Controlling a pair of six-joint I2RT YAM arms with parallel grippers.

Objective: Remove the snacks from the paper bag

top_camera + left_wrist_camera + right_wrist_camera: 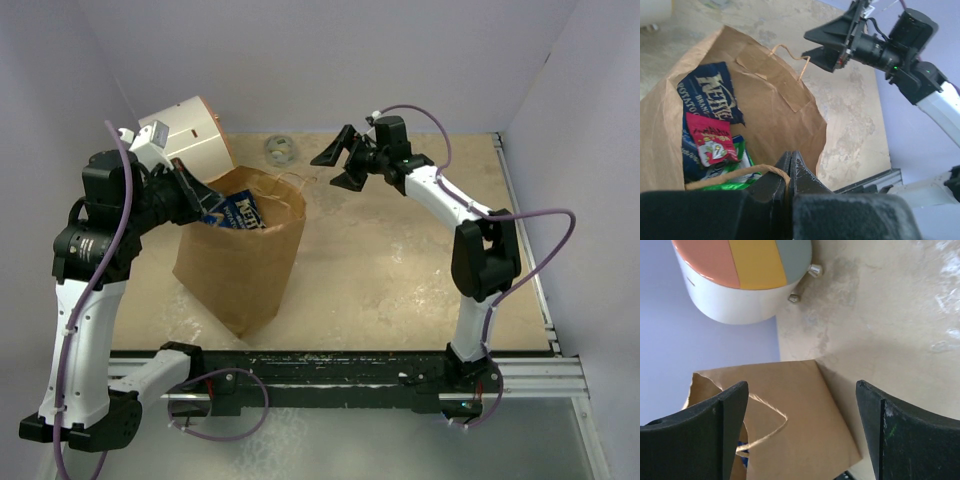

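Observation:
The brown paper bag (240,265) stands open at left centre of the table. Inside it lie the snacks: a blue packet with white lettering (710,92), a red packet (712,140) and a green one (732,186). The blue packet also shows in the top view (238,212). My left gripper (789,161) is shut on the bag's near twine handle (735,175) at the left rim. My right gripper (337,163) is open and empty, in the air just beyond the bag's far rim. In the right wrist view the bag (810,425) and its far handle (771,426) lie between the fingers.
A white cylinder with an orange rim (190,135) stands behind the bag at the back left, close to my left gripper. A small clear round container lies near the back wall. Purple walls close the sides. A metal rail (350,365) runs along the near edge.

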